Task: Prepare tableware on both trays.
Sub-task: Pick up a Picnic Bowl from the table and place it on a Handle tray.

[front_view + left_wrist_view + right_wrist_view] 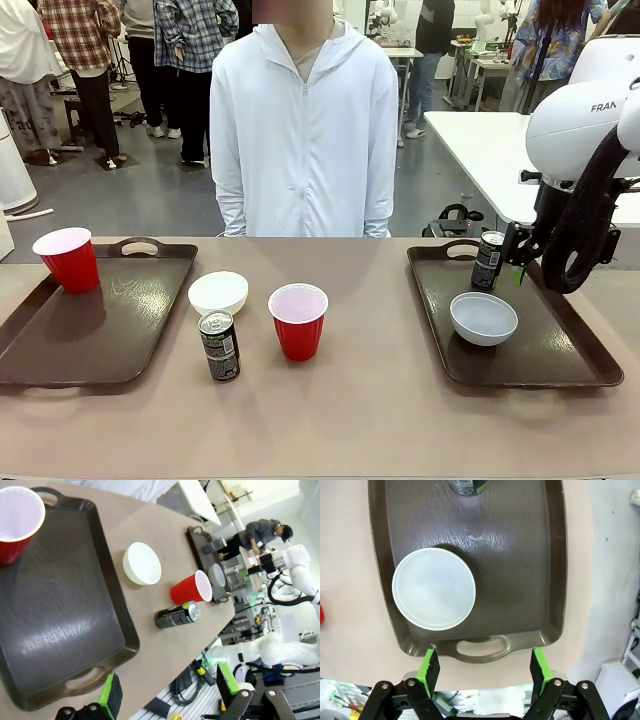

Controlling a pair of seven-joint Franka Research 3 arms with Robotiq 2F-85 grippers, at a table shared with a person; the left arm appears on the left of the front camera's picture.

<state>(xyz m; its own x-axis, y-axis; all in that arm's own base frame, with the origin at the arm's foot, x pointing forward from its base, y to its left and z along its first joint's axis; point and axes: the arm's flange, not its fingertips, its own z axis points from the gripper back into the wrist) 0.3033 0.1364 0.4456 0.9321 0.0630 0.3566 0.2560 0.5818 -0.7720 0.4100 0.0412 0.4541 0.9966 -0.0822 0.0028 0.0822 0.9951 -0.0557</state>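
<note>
- A person (303, 130) stands across the table (360, 420).
- Left tray (120, 330) holds a red cup (68, 260). The white bowl (218, 292), upright can (219, 346) and second cup (298, 325) stand between the trays.
- Right tray (545, 350) holds the grey bowl (484, 318) and far can (488, 262).
- Both trays run lengthwise toward the person.
- Left gripper (169, 687), right gripper (484, 665): jaws wide, empty.

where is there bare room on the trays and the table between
Left tray: bare except the far red cup in its far left corner. Right tray: bare right of the grey bowl and far can. Crowded: white bowl, near can, middle red cup between the trays.
</note>
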